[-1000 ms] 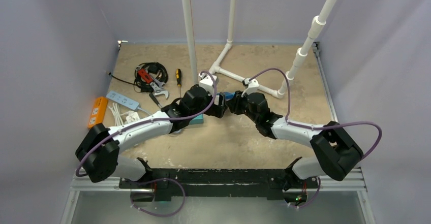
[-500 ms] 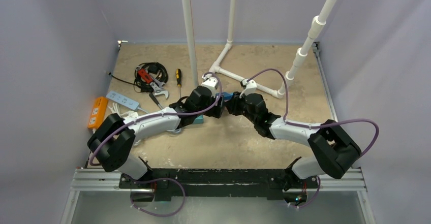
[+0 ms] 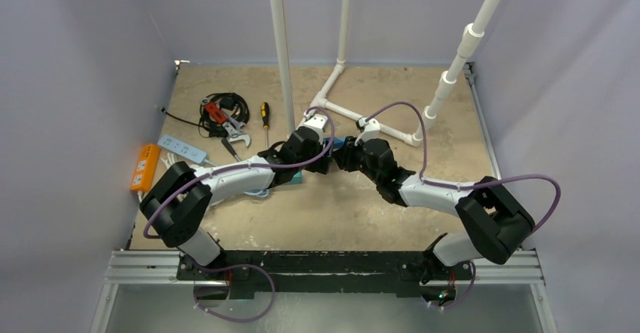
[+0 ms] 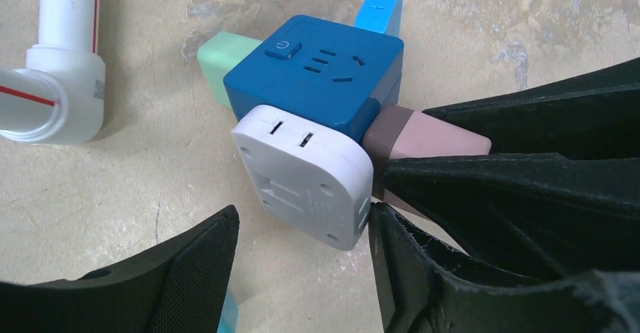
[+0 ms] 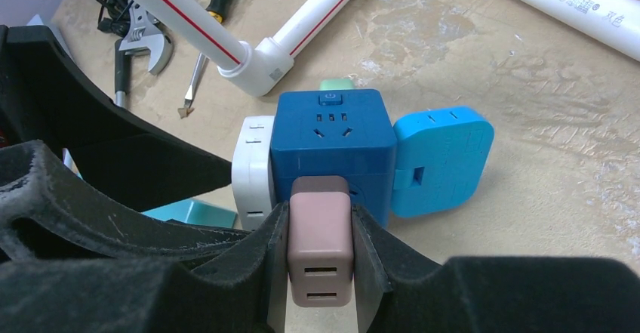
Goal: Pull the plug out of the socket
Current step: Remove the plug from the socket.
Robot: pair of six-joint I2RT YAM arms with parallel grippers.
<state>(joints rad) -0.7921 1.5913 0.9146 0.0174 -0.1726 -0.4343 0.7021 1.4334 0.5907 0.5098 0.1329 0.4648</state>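
Plug (image 5: 320, 261): rigid, light, likely tight in socket (image 5: 332, 148); right gripper (image 5: 320, 223) clamps its sides, left gripper (image 4: 302, 216) wide around white adapter (image 4: 306, 171).

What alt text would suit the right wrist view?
The right gripper pinches a brownish-pink plug seated in a dark blue socket cube. A white plug, a light blue plug and a green plug fill other sides; white pipes lie behind.

We read this as a robotics lab test cell with a workshop feel: plain grey enclosure walls (image 3: 68, 84), a worn sandy tabletop (image 3: 340, 205), robot arms (image 3: 226, 178) mounted on a metal frame rail (image 3: 143, 271), white PVC pipes (image 3: 280, 38) standing around, plus a screwdriver (image 3: 265, 113), adjustable wrench (image 3: 235, 127) and power strips (image 3: 182, 149) lying far left.
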